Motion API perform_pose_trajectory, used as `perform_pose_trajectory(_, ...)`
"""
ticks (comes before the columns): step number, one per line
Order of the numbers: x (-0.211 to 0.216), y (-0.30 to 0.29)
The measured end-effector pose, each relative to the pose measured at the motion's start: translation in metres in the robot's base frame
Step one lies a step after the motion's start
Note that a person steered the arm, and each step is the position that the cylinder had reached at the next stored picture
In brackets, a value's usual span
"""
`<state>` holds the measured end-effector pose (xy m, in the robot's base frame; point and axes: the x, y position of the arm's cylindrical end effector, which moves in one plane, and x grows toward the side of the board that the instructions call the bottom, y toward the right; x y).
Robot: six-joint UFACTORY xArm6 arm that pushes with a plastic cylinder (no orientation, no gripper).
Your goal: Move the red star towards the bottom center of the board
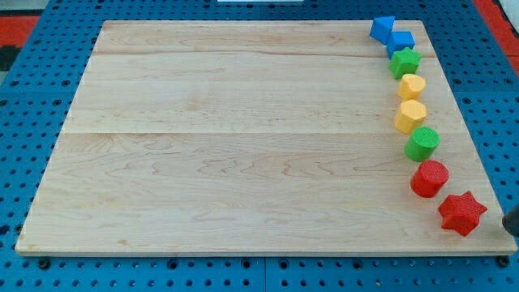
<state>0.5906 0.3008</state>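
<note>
The red star (462, 213) lies at the board's bottom right corner, the lowest block in a column along the right edge. A dark shape at the view's right edge, just right of the red star, is my tip (512, 225). It is mostly cut off by the frame and sits off the board, a short gap from the star. The wooden board (243, 146) fills most of the view.
Above the red star, going up the right edge, are a red cylinder (429, 178), a green cylinder (422, 143), two yellow blocks (410, 115) (412, 86), a green star (405, 62) and two blue blocks (401, 40) (383, 28). Blue pegboard surrounds the board.
</note>
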Motion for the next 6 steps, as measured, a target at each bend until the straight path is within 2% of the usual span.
perform_pose_trajectory(1, -0.014, -0.034)
perform_pose_trajectory(3, -0.026, -0.156)
perform_pose_trajectory(4, -0.006, -0.098)
perform_pose_trajectory(5, 0.023, -0.114)
perform_pose_trajectory(6, 0.008, -0.147)
